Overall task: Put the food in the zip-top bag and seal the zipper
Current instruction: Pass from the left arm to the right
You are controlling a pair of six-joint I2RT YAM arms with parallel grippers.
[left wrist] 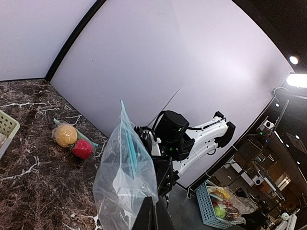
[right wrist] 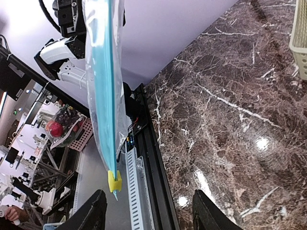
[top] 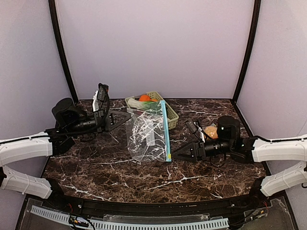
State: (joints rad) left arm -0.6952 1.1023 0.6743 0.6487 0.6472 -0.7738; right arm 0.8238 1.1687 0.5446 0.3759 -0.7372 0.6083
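Observation:
A clear zip-top bag (top: 146,134) with a blue zipper strip (top: 165,132) hangs above the marble table. My left gripper (top: 125,116) is shut on the bag's far-left corner; in the left wrist view the bag (left wrist: 123,167) rises from the gripper (left wrist: 154,203). My right gripper (top: 173,155) is at the zipper's near end, open. In the right wrist view the yellow slider (right wrist: 114,181) hangs just ahead of the left finger (right wrist: 93,213), untouched. Food: an orange (top: 145,97) and greens (top: 154,101) lie in the basket; a peach (left wrist: 64,135) and a red apple (left wrist: 82,149) lie by the right arm.
The pale green lattice basket (top: 170,117) stands at the back centre, right behind the bag. The peach (top: 211,130) lies on the table beside the right wrist. Purple walls close in the back and both sides. The table's black front rail (right wrist: 153,182) runs along its near edge.

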